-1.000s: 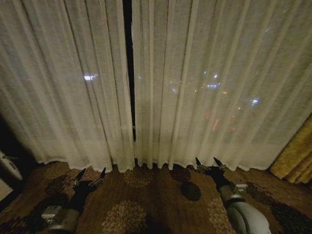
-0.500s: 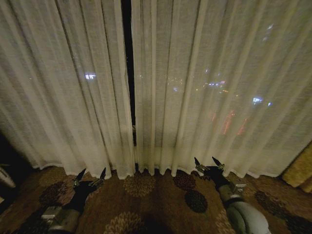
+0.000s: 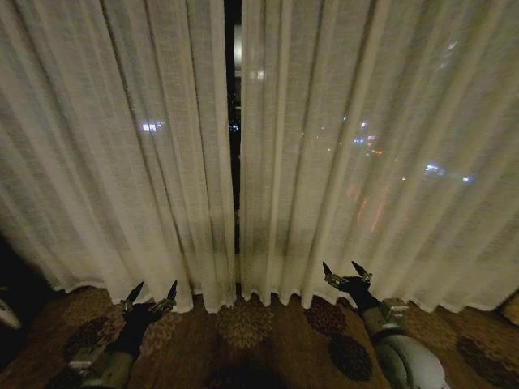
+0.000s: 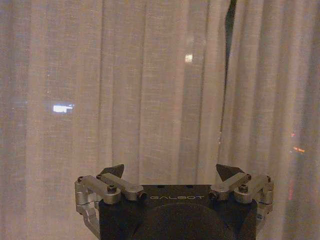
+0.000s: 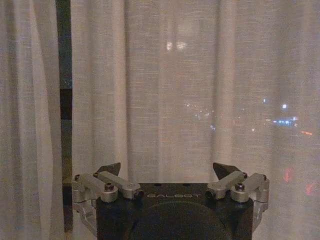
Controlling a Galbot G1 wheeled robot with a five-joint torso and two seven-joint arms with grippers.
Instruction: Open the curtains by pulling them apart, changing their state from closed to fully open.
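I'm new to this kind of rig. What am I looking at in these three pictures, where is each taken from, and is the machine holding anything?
This is a wheeled robot with two arms, facing a window at night. The wide picture comes from its head camera, looking forward and down. It shows two sheer cream curtains, the left panel and the right panel, nearly closed, with a narrow dark gap between them, hanging to a patterned carpet. The other two pictures come from cameras on the wrists, each looking past its own gripper at the fabric. The left gripper and right gripper are both open, low in front of the curtains, holding nothing.
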